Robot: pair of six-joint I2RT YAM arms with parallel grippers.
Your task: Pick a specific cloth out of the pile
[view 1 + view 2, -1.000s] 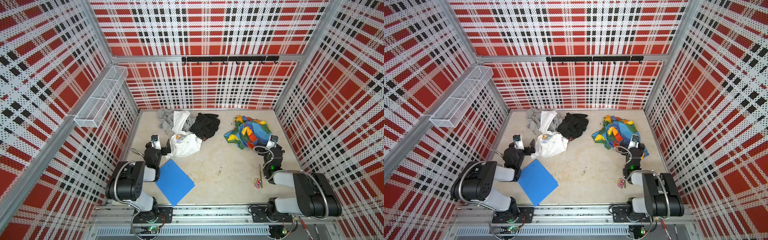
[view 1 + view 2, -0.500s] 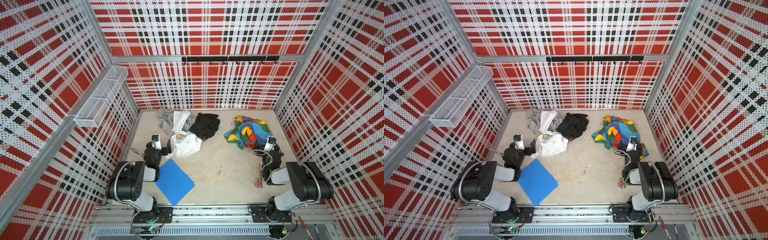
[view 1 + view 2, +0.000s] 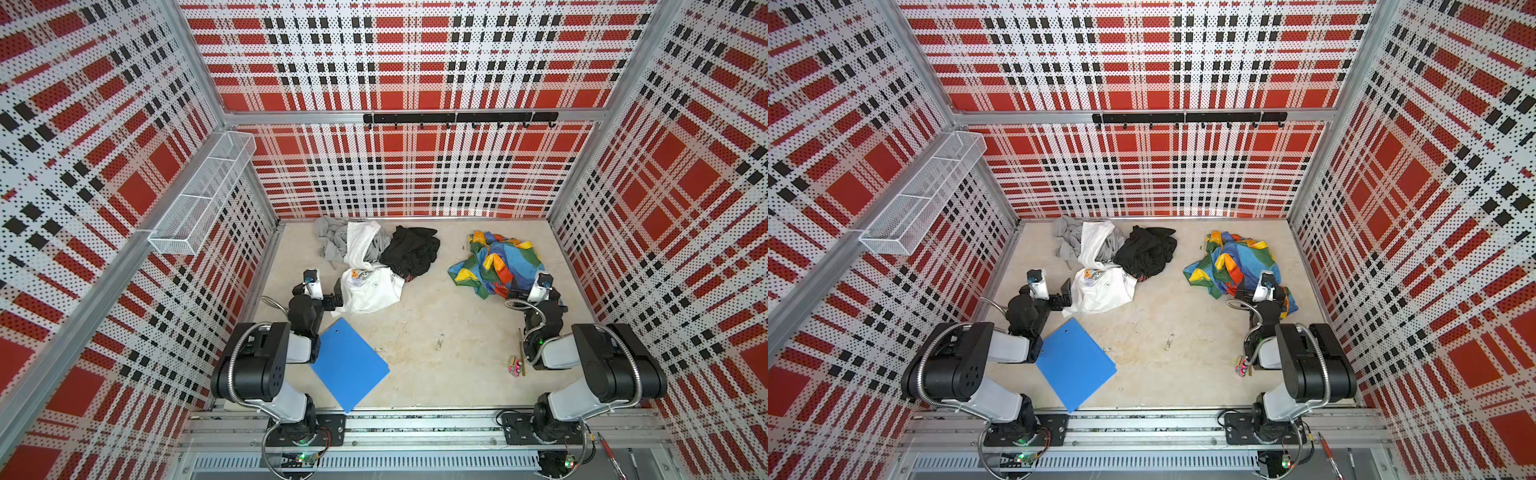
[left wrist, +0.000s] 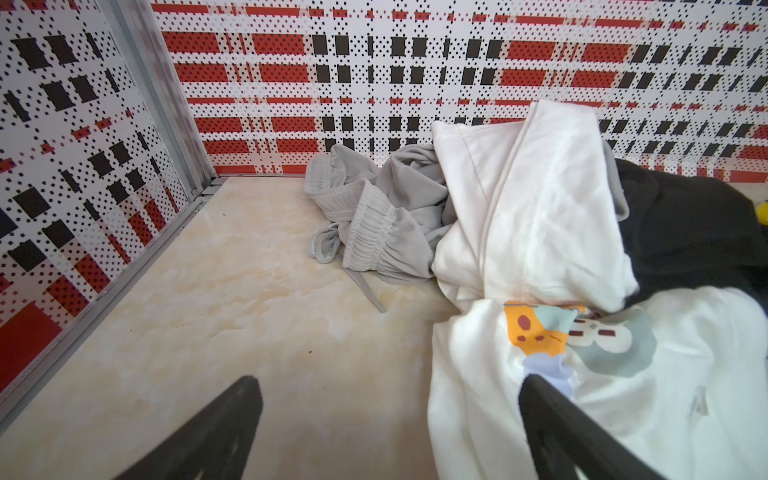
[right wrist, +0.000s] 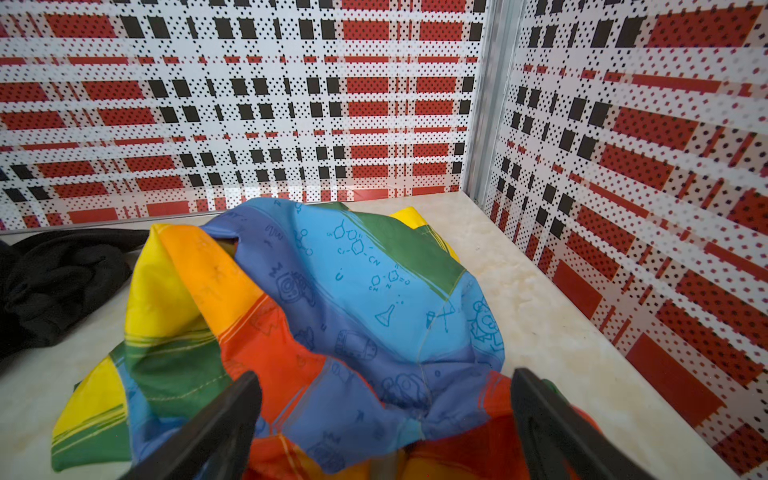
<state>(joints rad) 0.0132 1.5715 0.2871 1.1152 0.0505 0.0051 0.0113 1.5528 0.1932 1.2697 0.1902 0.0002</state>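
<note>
In both top views we see the cloth (image 3: 494, 264) lying crumpled at the back right of the table (image 3: 436, 332). It is well apart from the pile (image 3: 374, 262) at the back left, with a band of bare surface between its edge and the black garment (image 3: 409, 251). The right gripper (image 3: 537, 293) sits over the cloth's near edge. The left gripper (image 3: 319, 289) sits just beside the white T-shirt (image 3: 374, 286), at the pile's near corner. The blue folder (image 3: 349, 368) lies in front of the pile, and the middle of the table is open. From the left wrist we see the jaws spread wide with nothing between them. One finger (image 4: 216, 424) is over bare surface and the other over the T-shirt's hem. The grey garment (image 4: 386, 216) lies ahead, and free room runs along the side wall. From the right wrist we see the jaws likewise wide apart, gripping nothing, set to either side of the cloth's nearest folds. A strip of bare surface runs between the cloth's edge and the side wall there, and the black garment shows beyond a gap, not touching the cloth.
</note>
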